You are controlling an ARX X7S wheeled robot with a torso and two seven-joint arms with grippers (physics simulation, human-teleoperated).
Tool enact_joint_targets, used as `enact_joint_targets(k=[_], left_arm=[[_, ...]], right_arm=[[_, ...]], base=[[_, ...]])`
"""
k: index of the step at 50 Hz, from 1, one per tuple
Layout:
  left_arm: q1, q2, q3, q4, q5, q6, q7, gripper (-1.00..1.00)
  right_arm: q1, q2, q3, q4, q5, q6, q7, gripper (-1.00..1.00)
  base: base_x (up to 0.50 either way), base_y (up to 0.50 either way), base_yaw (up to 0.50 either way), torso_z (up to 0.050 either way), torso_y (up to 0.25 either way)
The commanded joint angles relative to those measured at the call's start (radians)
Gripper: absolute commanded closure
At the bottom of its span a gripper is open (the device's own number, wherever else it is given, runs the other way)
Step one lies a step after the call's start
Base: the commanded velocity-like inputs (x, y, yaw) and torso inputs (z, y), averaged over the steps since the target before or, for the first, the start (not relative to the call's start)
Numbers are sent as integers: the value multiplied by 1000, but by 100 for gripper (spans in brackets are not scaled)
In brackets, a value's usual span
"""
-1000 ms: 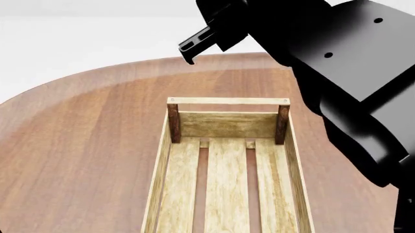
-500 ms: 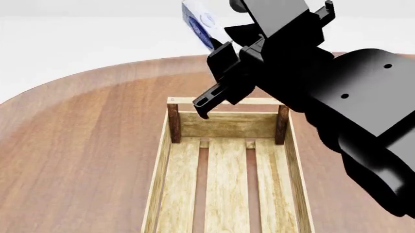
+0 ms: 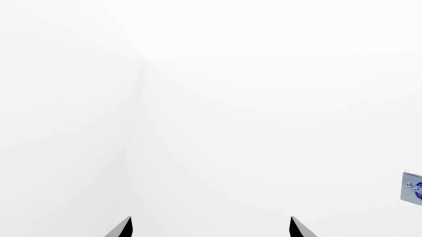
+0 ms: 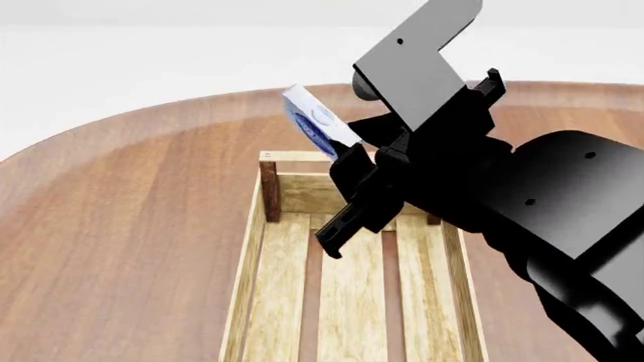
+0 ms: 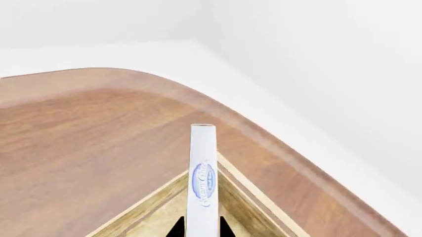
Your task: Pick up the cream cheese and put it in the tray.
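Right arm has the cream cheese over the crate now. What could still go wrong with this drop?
The right gripper holds the cream cheese on edge, above the tray's far end rail. Released here, it might hit the rail and tumble onto the table. It is also held high, so it may bounce or land tilted against the wall.

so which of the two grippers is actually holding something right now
The right gripper: it pinches the cream cheese above the tray's far end. The left gripper points at blank white background with nothing between its fingertips.
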Motion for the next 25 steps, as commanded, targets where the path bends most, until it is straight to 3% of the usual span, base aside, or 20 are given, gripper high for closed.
enact_joint_targets(k=[1, 19, 25], left_arm=[[-2, 0, 3, -1, 2, -2, -3, -100], [2, 2, -19, 19, -1, -40, -23, -100], [3, 1, -21, 28, -1, -66, -23, -100]], right_arm=[[-4, 16, -8, 3, -23, 0, -9, 100], [4, 21, -48, -2, -30, 38, -14, 100], [-1, 19, -54, -6, -28, 36, -18, 100]], base=[[0, 0, 0, 0, 0], [0, 0, 0, 0, 1], [0, 0, 0, 0, -130]])
